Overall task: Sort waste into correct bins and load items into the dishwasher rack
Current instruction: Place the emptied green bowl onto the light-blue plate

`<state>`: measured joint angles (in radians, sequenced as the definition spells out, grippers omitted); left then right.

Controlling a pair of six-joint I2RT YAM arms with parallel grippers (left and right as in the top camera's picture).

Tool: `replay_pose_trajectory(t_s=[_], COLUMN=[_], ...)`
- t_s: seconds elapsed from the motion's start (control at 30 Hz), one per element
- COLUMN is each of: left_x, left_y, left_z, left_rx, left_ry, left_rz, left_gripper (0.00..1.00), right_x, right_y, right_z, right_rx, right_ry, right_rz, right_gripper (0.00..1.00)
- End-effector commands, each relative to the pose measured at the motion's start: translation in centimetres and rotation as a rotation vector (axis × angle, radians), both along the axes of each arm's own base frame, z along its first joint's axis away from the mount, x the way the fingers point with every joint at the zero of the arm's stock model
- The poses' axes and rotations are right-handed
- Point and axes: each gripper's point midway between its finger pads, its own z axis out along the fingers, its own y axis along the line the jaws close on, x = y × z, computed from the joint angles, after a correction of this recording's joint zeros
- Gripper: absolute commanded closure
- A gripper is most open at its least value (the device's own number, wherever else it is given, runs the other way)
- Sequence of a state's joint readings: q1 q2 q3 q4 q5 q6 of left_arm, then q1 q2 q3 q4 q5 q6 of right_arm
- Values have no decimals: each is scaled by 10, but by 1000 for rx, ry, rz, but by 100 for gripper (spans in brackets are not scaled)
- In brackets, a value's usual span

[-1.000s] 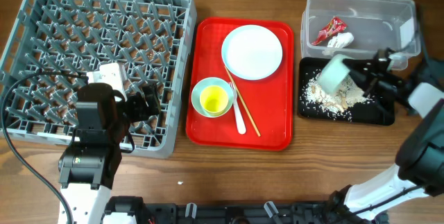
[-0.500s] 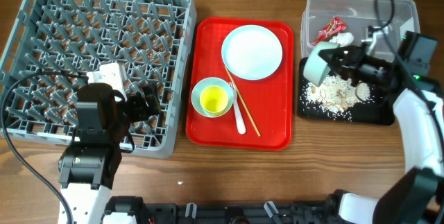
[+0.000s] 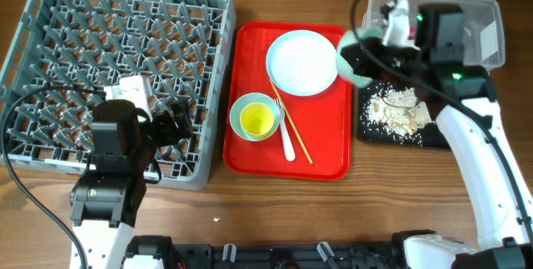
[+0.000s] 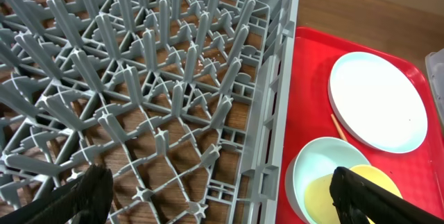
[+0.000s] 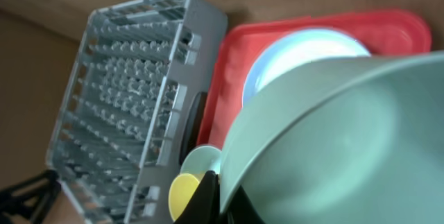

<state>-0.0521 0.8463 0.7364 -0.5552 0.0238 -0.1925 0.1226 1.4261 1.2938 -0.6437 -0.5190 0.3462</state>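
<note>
My right gripper [image 3: 360, 52] is shut on the rim of a pale mint-green bowl [image 3: 348, 62] and holds it tilted above the right edge of the red tray [image 3: 250, 148]. The bowl fills the lower right of the right wrist view [image 5: 333, 134]. The second mint bowl [image 3: 250, 107] sits on the tray with the yellow cup [image 3: 256, 119] inside it. The white plate [image 3: 302, 62], white fork [image 3: 287, 142] and chopsticks [image 3: 293, 132] also lie on the tray. My left gripper [image 3: 171, 123] is open and empty over the grey rack [image 3: 117, 44], near its front right corner. The wrapper and napkin are partly hidden behind my right arm.
The clear tub [image 3: 479, 19] stands at the back right. The black tray [image 3: 371, 134] in front of it holds beige food scraps [image 3: 396, 107]. My right arm reaches across both bins. The rack holds nothing. Bare wood lies along the table's front.
My right gripper has carried the mint bowl leftward, from above the black tray to above the red tray's right edge. The left arm has not moved.
</note>
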Motion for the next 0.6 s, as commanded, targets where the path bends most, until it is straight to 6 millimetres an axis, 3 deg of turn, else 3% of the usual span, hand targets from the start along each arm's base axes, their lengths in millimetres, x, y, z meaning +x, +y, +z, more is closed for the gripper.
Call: replay_pose_trajectory(t_s=[0.0,0.13,0.3,0.4,0.57], left_x=[3,3,3,3,3], left_y=[2,2,2,2,2], left_z=[8,8,8,8,8], left_rx=[3,3,3,3,3], left_ry=[-19,-19,-19,-19,-19], left_rz=[2,2,2,2,2], left_gripper=[0,0,0,0,0], right_x=[24,39,47,45,32], right_y=[6,31,62,83,109], right_z=[-6,-34,-93,-132,-180], right_rx=[-196,-334,-478,-502,-525], right_ry=[-86,-130,-109,-56,15], right_rz=[40,139,258,320,402], right_gripper=[96,96,96,96,96])
